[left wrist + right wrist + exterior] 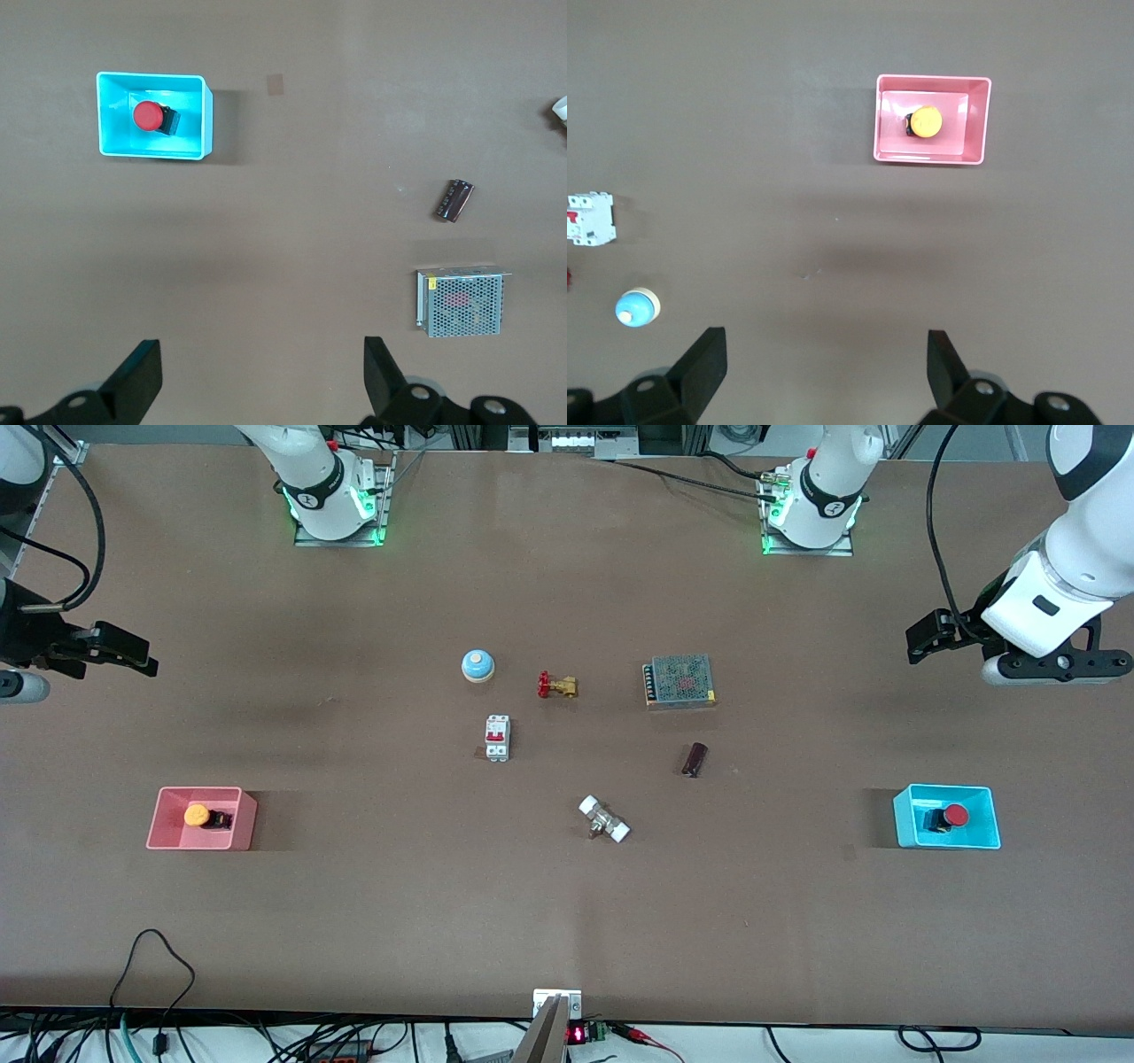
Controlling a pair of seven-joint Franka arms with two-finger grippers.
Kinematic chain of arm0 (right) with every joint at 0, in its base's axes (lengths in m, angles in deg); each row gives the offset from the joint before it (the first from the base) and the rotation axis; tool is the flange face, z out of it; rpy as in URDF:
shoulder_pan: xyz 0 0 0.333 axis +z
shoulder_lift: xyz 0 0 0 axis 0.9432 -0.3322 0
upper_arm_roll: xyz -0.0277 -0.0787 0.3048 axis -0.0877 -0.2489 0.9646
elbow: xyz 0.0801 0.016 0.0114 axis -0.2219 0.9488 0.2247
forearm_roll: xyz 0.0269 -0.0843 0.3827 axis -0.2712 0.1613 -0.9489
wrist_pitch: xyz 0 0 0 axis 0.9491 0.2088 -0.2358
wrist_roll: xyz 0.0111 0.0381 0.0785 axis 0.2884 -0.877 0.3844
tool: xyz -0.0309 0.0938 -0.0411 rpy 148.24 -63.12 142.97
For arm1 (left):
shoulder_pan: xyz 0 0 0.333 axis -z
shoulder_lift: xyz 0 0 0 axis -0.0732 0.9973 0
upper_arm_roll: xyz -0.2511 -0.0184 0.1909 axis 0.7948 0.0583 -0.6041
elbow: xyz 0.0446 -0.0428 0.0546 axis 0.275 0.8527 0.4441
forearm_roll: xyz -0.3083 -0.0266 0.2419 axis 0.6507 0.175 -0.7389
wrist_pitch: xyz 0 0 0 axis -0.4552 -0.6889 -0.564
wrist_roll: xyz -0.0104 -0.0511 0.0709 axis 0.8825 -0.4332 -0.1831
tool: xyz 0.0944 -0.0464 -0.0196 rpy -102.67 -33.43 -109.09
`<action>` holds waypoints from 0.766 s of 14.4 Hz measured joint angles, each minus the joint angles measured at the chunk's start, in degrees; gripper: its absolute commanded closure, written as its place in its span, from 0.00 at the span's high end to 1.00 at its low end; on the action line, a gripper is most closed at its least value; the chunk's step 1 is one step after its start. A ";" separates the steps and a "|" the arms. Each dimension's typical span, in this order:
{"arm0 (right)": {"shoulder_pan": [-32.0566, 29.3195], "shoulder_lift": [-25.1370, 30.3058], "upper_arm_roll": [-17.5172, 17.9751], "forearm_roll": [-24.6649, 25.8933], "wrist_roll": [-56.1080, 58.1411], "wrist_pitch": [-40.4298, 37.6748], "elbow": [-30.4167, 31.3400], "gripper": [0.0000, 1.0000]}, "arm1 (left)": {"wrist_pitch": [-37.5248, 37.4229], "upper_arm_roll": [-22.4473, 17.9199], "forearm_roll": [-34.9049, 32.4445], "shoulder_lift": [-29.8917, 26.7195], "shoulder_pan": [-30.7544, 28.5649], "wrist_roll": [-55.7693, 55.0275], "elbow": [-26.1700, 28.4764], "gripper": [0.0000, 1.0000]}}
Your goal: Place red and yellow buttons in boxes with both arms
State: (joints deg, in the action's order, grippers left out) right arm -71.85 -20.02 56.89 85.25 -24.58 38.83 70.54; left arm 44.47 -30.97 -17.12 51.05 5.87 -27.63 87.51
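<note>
The red button (954,815) lies in the cyan box (905,824) at the left arm's end of the table. It also shows in the left wrist view (149,115), inside that box (111,124). The yellow button (197,815) lies in the pink box (244,825) at the right arm's end, and shows in the right wrist view (926,122) inside its box (974,124). My left gripper (926,638) (263,354) is open and empty, high over bare table. My right gripper (120,651) (826,345) is open and empty, high over bare table.
In the middle of the table stand a blue dome bell (477,665), a brass valve with a red handle (556,685), a metal mesh power supply (679,681), a white circuit breaker (497,738), a dark cylinder (695,759) and a white fitting (604,819).
</note>
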 measured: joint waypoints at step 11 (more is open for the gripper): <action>-0.70 0.01 0.69 0.44 -0.40 -1.23 0.07 1.00 | 0.07 0.04 0.00 0.01 0.01 1.50 -0.35 1.00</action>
State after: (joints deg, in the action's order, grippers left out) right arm -72.55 -20.00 57.58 85.69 -24.98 37.60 70.62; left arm 44.53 -30.92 -17.12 51.05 5.87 -26.12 87.16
